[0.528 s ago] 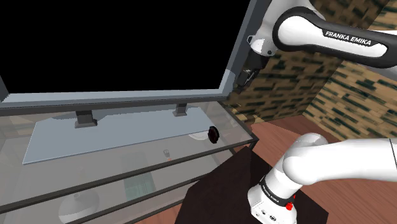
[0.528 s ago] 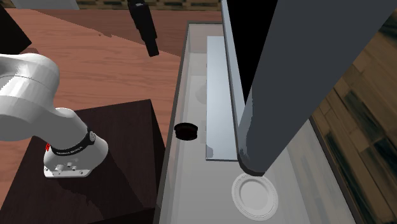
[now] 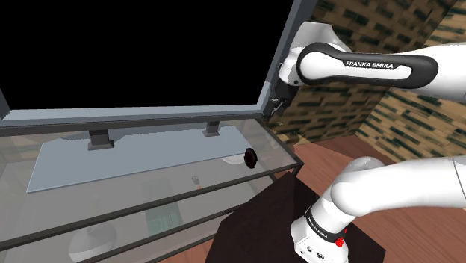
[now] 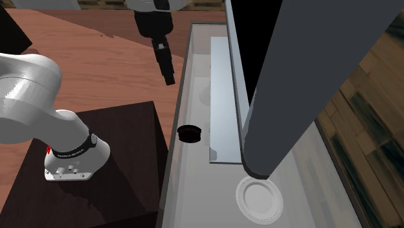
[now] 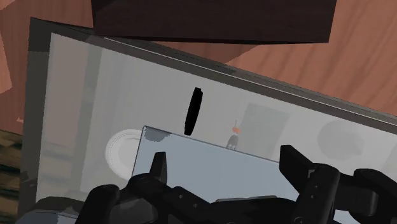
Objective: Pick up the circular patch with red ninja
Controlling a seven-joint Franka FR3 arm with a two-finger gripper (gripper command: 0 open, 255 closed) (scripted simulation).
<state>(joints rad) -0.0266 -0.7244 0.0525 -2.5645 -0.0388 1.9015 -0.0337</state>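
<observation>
Hangs high over the glass surface (image 5: 95,83) with fingers (image 5: 159,170) spread wide, clasping nothing. Looks down on the dark circular patch (image 5: 193,111), standing on edge near the surface's stand-side rim, untouched.

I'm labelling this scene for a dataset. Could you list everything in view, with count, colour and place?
circular patch: one, dark, on edge on the glass top, near the stand's side
television: one, black screen in a grey frame, on the glass top
base plate: one, pale grey, under the television
glass cabinet: one, clear with dark edges, beside the stand
plate: one, white, on a shelf under the glass
small figure: one, reddish top, by the base plate's edge
stand: one, dark box, on the wooden floor
arm: one, white with dark joints, on the stand
jaws: black, open, above the cabinet, apart from the patch
</observation>
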